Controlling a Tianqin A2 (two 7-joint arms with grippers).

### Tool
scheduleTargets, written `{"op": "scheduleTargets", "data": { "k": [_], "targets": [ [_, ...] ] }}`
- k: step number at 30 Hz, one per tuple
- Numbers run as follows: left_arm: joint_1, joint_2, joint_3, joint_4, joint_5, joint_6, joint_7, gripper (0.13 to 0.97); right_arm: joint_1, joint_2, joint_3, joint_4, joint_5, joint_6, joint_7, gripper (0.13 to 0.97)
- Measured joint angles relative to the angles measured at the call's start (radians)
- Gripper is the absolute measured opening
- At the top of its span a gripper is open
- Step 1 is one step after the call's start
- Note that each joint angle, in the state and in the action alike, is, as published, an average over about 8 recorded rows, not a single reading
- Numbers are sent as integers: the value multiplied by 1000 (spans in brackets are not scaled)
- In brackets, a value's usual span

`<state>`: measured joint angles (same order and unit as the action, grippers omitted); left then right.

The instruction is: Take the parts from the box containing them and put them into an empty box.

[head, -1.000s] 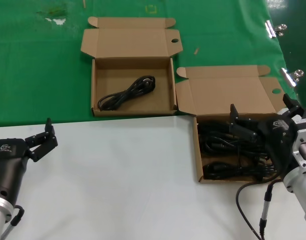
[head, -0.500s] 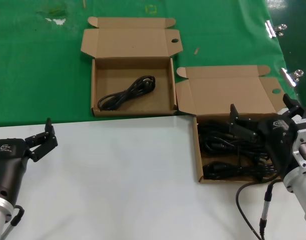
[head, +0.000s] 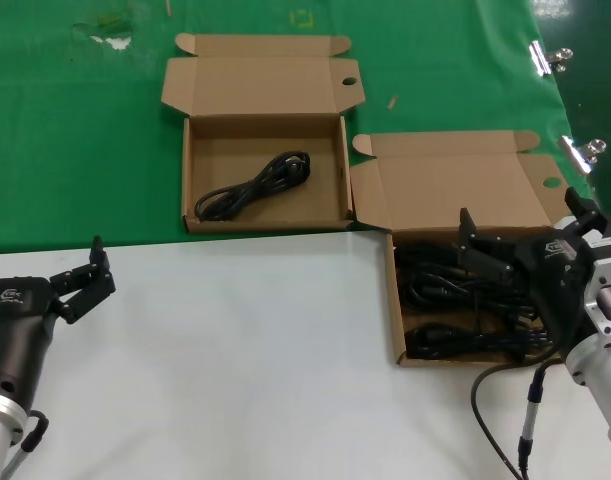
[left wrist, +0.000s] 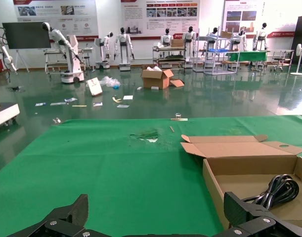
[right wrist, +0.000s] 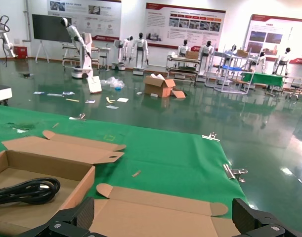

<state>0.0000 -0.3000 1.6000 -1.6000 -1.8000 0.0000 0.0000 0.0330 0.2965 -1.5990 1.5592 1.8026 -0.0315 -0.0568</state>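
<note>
Green mat (head: 85,140); two cartons (head: 266,170).

Head view looks steeply down from above, taking in both cartons and both arms at the lower corners. Each wrist view sits low, near table level, facing level across the green cloth (left wrist: 106,168) toward a hall beyond. All three views share the far carton (head: 265,175) (left wrist: 249,173) (right wrist: 37,182).
</note>
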Motion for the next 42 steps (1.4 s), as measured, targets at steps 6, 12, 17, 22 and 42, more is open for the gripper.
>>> {"op": "scheduleTargets", "data": {
  "k": [6,12,17,22,42],
  "targets": [
    [0,0,0,0,0,0,0,966,0,0,0,0,0,0,0,966],
    [0,0,0,0,0,0,0,966,0,0,0,0,0,0,0,966],
    [0,0,0,0,0,0,0,966,0,0,0,0,0,0,0,966],
    [0,0,0,0,0,0,0,966,0,0,0,0,0,0,0,966],
    [0,0,0,0,0,0,0,966,0,0,0,0,0,0,0,966]
  ]
}}
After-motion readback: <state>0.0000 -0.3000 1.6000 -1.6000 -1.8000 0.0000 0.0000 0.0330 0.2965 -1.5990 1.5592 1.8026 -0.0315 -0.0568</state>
